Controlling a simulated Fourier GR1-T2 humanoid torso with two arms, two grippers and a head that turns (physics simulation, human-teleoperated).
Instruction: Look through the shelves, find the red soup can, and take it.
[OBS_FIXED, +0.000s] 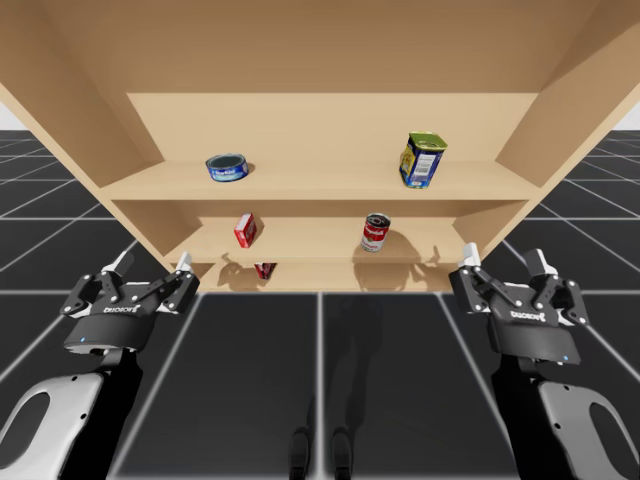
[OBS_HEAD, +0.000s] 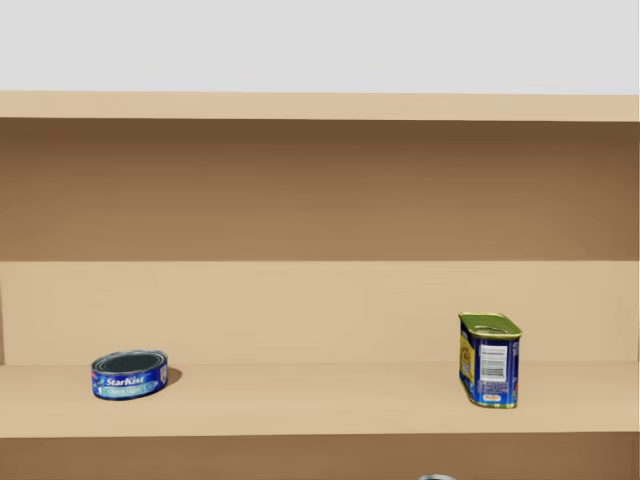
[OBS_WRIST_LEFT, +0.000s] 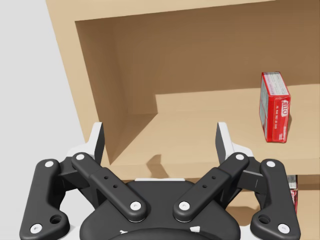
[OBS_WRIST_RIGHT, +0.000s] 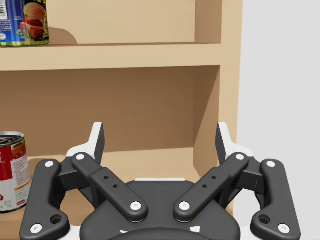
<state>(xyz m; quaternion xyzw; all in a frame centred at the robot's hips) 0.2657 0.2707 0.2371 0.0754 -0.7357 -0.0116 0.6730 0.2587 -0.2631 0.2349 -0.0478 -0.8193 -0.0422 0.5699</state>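
Note:
The red soup can stands upright on the middle shelf, right of centre. In the right wrist view the soup can is ahead of my right gripper and off to its left side. That gripper is open and empty, in front of the shelf unit's right end. My left gripper is open and empty too, in front of the unit's left end. In the head view the soup can's top rim just peeks in below the upper shelf.
A flat blue tin and a blue-and-yellow rectangular can stand on the upper shelf. A red box stands on the middle shelf, left of the soup can, with another red item below it. Wooden side walls close in the shelves.

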